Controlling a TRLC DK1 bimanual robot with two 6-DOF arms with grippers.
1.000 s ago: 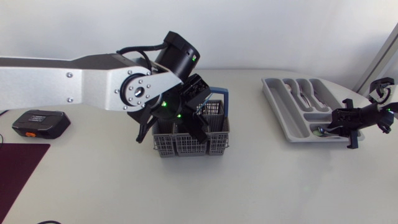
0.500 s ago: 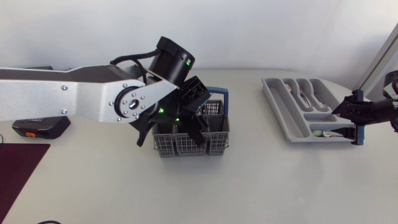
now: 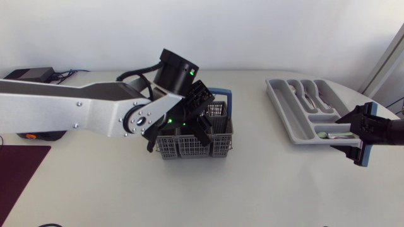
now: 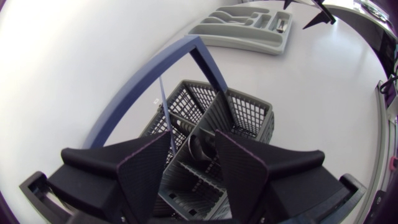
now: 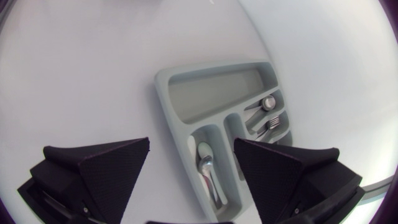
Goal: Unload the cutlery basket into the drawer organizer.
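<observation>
Left claw (image 4: 194, 140), spread, hovers above the basket (image 3: 189, 149) at centre; right claw (image 3: 357, 135), spread, hovers at the right edge beside the organizer (image 3: 297, 121).

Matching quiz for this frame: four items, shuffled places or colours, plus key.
1 left gripper
2 right gripper
3 basket handle
4 mat

A blue
B maroon
C open above the cutlery basket
D open at the drawer organizer edge

Pairs: 1-C, 2-D, 3-A, 4-B
</observation>
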